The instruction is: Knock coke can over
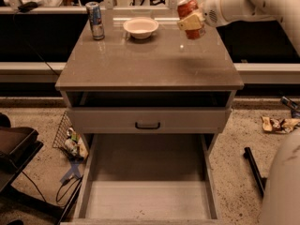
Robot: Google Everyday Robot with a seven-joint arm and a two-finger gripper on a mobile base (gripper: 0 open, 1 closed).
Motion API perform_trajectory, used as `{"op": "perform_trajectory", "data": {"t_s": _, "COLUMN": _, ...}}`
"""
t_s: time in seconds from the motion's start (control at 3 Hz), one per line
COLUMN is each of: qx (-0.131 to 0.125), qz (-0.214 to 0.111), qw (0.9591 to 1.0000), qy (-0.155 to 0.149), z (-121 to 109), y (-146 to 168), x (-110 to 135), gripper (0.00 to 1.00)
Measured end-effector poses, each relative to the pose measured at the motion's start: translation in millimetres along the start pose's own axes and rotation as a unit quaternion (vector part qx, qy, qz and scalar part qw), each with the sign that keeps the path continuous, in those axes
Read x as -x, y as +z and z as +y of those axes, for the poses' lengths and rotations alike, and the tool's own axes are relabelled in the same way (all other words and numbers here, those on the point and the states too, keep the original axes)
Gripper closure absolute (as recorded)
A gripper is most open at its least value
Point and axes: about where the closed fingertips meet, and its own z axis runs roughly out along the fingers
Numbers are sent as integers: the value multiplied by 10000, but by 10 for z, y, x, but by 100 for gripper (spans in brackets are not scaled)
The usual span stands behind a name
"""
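Items we count at the brown, flat-topped cabinet counter (140,64):

- Cans, two. One short orange-red metal coke can (187,5) with a silver top, over the counter's back right part, tilted with its top leaning left. One taller, slimmer blue-and-silver can (95,20), upright at the back left, well apart from the first.
- Bowls, one: a shallow white round bowl (140,27), between the two cans, upright on the counter.
- Claws, one: the claw (191,20) on the white arm (243,3) reaching in from the upper right. We record it clamped on the coke can, with a beige pad (190,22) across the can's middle.
- Drawers, two: an upper grey drawer (117,120) with a black handle, closed; a lower grey drawer (147,191) pulled fully out.
- Floor items: one wire basket (63,132) left of the cabinet; one black rod (255,170) at right; scraps of pale litter (276,123) at far right.

Hidden or unclear:

- The claw's far finger is behind the coke can, and the pad covers part of the can's lettering.
- We cannot tell exactly how far the can's base is above the counter.
- The arm runs off the right edge.
- The lower drawer's front is cut by the bottom edge.
- The basket's contents are hard to make out.
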Motion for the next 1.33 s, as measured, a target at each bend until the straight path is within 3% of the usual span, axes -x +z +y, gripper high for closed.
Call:
{"op": "perform_trajectory", "data": {"t_s": 0.33, "qx": 142, "qz": 777, "qw": 9969, "qy": -62, "z": -50, "y": -184, "x": -297, "gripper": 100}}
{"op": "perform_trajectory", "data": {"t_s": 0.67, "qx": 310, "qz": 1268, "qw": 9914, "qy": -61, "z": -36, "y": -320, "x": -538, "gripper": 100}}
{"op": "perform_trajectory", "data": {"t_s": 1.0, "qx": 540, "qz": 1956, "qw": 9780, "qy": -474, "z": 57, "y": -349, "x": -848, "gripper": 100}}
{"op": "perform_trajectory", "data": {"t_s": 1.33, "qx": 799, "qz": 2425, "qw": 9633, "qy": -824, "z": 162, "y": -312, "x": -1099, "gripper": 100}}
